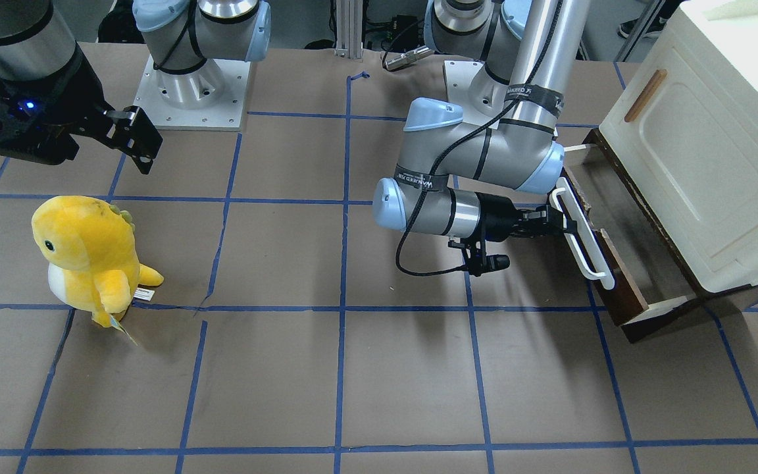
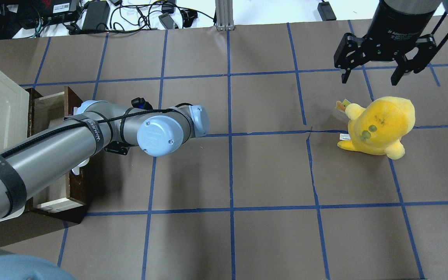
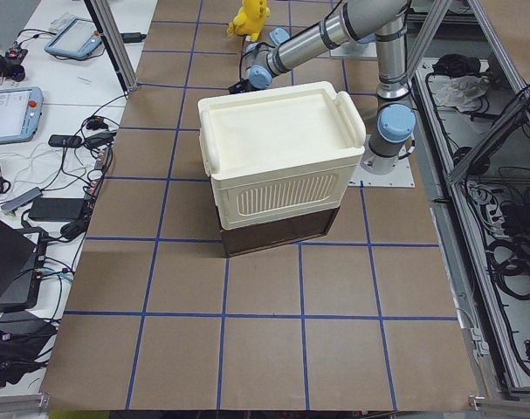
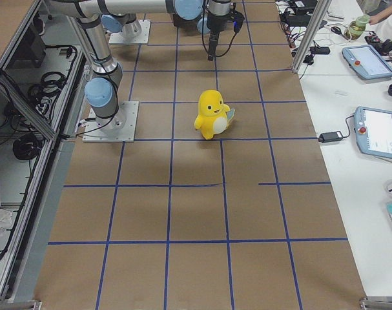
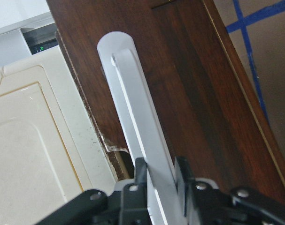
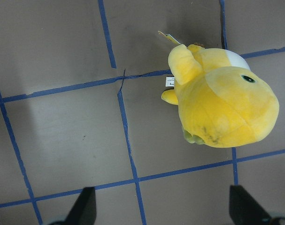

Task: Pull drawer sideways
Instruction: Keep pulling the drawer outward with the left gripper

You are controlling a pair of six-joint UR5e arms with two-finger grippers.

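Note:
The drawer [image 1: 622, 289] has a dark brown wooden front, pale cream sides and a greyish inside, and stands pulled out from under the cream cabinet [image 1: 714, 151]. Its long white bar handle [image 1: 583, 237] runs along the front. My left gripper [image 1: 566, 222] is shut on this handle; the left wrist view shows both black fingers [image 5: 141, 180] clamped on the white bar [image 5: 137, 136] against the brown front [image 5: 194, 93]. In the overhead view the drawer [image 2: 74, 182] is mostly hidden under my left arm. My right gripper [image 2: 371, 76] hangs open and empty above the table, far from the drawer.
A yellow plush toy [image 1: 89, 257] stands on the brown table on my right side, below the right gripper [image 1: 132, 141]; it also shows in the right wrist view [image 6: 222, 101]. The cream cabinet has a panelled door with a small wooden handle [image 1: 645, 95]. Blue tape lines grid the table.

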